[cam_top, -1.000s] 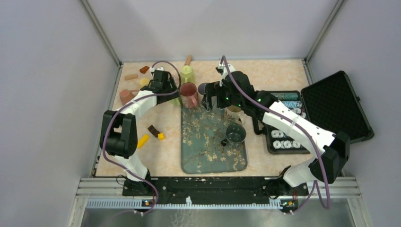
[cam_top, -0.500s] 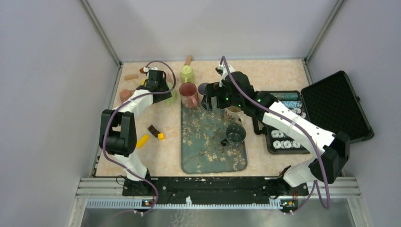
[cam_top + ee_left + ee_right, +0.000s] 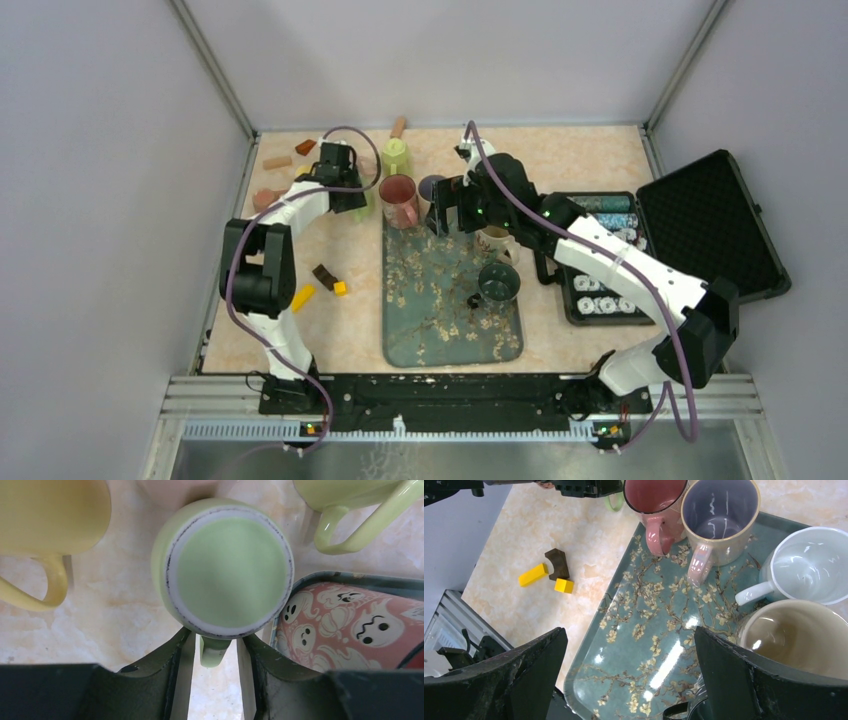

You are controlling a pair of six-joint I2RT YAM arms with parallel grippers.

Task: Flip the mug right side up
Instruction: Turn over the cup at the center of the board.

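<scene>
A light green mug (image 3: pixel 227 572) stands upside down on the table, its base facing my left wrist camera. Its handle (image 3: pixel 215 655) points toward me. My left gripper (image 3: pixel 216 636) is partly open and closing, with one finger on each side of the handle and a thin gap on both sides. In the top view the left gripper (image 3: pixel 343 192) covers most of this mug, just left of the tray's far corner. My right gripper (image 3: pixel 629 632) is wide open and empty above the floral tray (image 3: pixel 649 630); it also shows in the top view (image 3: pixel 447 207).
A yellow mug (image 3: pixel 45 515) and a pale green mug (image 3: pixel 350 510) stand close by. A pink ghost-print mug (image 3: pixel 350 625) sits on the tray edge beside lavender (image 3: pixel 719 515), white (image 3: pixel 809 565) and cream (image 3: pixel 794 640) mugs. Small blocks (image 3: pixel 533 575) lie left; an open black case (image 3: pixel 700 220) is right.
My left gripper swung left away from the pink mug, then came back a little right, and now sits over the green mug. The right arm has hardly moved.
</scene>
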